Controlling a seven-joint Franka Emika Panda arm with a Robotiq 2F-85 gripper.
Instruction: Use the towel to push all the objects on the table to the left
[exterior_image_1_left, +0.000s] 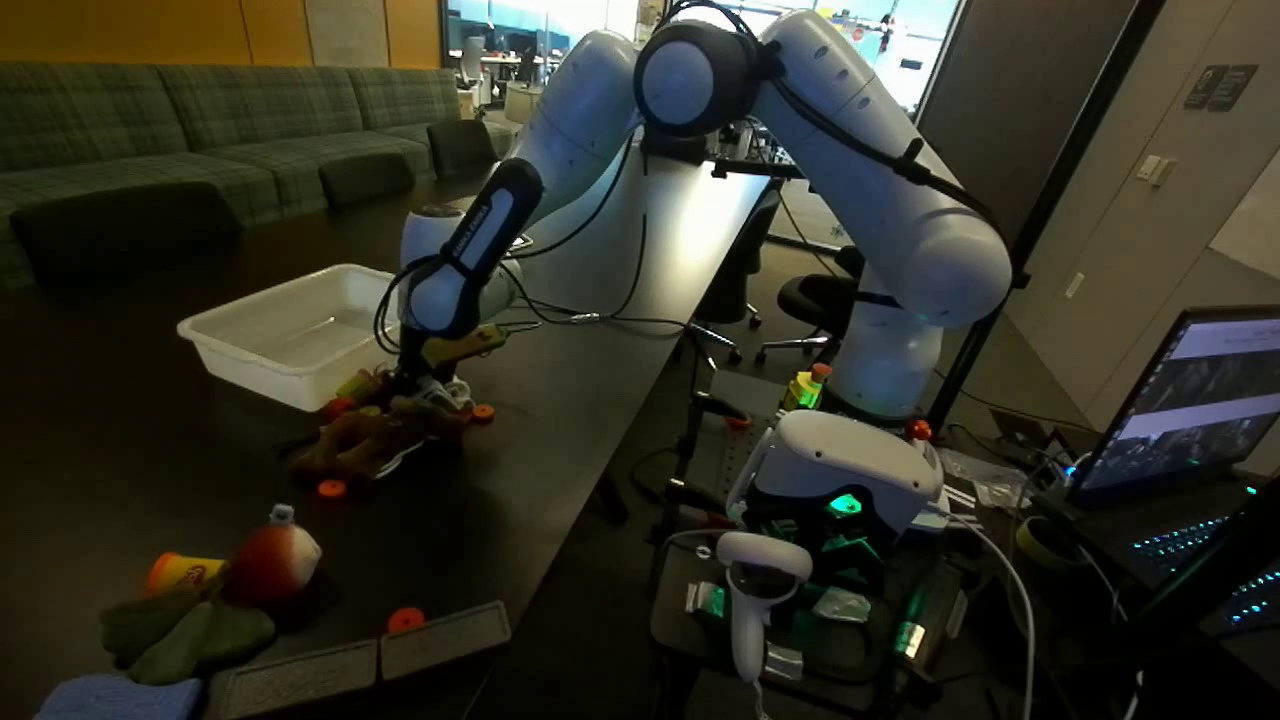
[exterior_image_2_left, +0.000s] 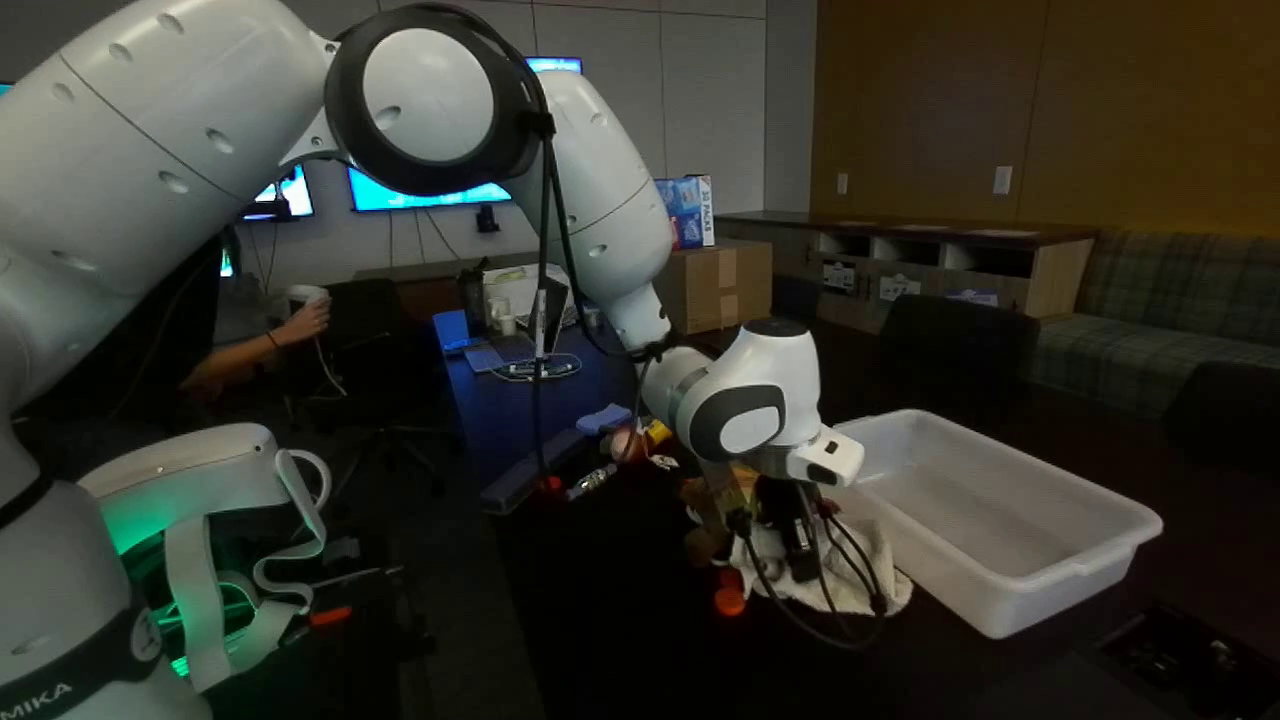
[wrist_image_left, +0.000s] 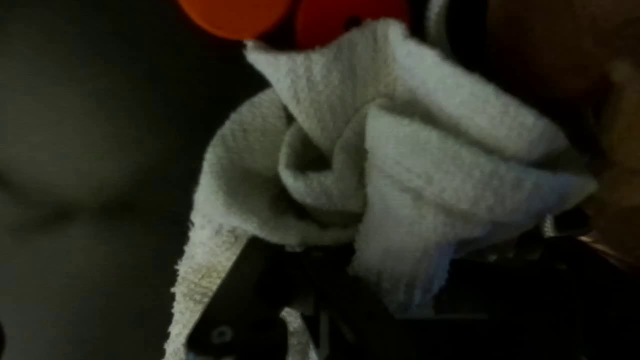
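A white towel (wrist_image_left: 425, 165) is bunched and folded at my gripper (wrist_image_left: 350, 260) in the wrist view, with cloth running between the dark fingers. In an exterior view the towel (exterior_image_2_left: 865, 585) rests on the table below the gripper (exterior_image_2_left: 800, 550); in another exterior view the gripper (exterior_image_1_left: 408, 370) points down and the towel (exterior_image_1_left: 457, 392) is mostly hidden. A brown plush toy (exterior_image_1_left: 365, 440) lies against the towel side. Orange lids (exterior_image_1_left: 483, 412) (exterior_image_1_left: 332, 488) lie near it. An orange lid (wrist_image_left: 240, 15) and a red round piece (wrist_image_left: 352, 20) touch or nearly touch the towel's edge.
A white bin (exterior_image_1_left: 290, 345) stands close beside the gripper, also in an exterior view (exterior_image_2_left: 1000, 540). Further along lie a red-white round object (exterior_image_1_left: 272, 562), a yellow can (exterior_image_1_left: 185, 573), green cloth (exterior_image_1_left: 190, 630), grey blocks (exterior_image_1_left: 445, 640) and blue cloth (exterior_image_1_left: 120, 700). Cables hang by the wrist.
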